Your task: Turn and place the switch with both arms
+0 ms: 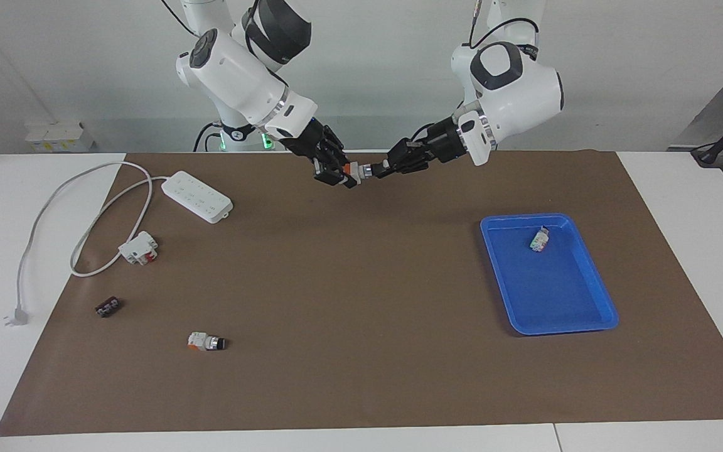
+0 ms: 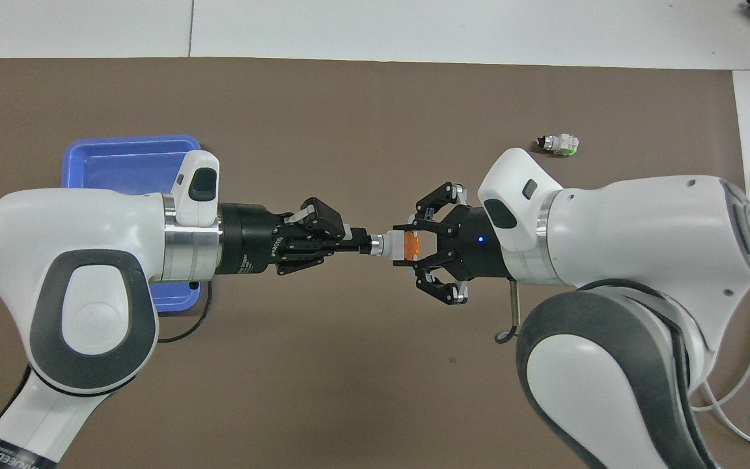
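Blue tray (image 1: 600,295) holds one small white-green piece (image 1: 539,239); above the mat (image 1: 361,351), my right gripper (image 1: 348,177) and left gripper (image 1: 375,170) both clench the switch (image 1: 359,170).

White table (image 1: 681,207) carries a brown mat (image 1: 361,301) covering most of it.

Two glossy white robot arms with black joint panels, reaching inward over the brown mat near the robots' edge, wrists angled down. Left black two-finger gripper (image 1: 379,170) (image 2: 363,244) and right black two-finger gripper (image 1: 350,174) (image 2: 403,243) raised, tip to tip, both clamped closed, outer links of the right splayed.
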`<state>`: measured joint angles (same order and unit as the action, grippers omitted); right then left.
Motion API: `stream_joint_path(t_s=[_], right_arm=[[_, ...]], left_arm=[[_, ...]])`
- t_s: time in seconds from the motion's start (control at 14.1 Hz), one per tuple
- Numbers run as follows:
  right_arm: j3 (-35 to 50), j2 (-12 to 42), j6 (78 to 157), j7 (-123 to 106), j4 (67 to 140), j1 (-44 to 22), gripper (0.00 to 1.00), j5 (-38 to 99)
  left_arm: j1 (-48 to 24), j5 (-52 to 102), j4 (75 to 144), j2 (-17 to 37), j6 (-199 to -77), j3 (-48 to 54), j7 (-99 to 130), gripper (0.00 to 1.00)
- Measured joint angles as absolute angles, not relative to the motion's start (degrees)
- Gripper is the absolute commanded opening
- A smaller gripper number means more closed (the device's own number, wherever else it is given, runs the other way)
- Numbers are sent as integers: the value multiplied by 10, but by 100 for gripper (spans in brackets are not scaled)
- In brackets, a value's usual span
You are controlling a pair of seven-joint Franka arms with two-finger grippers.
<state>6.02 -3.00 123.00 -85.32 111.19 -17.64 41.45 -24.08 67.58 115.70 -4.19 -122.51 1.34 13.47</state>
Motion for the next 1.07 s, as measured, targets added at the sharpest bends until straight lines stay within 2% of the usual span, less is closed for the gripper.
stream_joint_path(t_s=[0.57,1.07], right_arm=[[60,-31,1230,-853,1113,-176,0,414],[60,-32,1230,-853,1116,-176,0,414]], left_arm=[[-243,676,1157,-42,-1225,13,129,0],[-244,676,1157,-42,-1226,12,-127,0]])
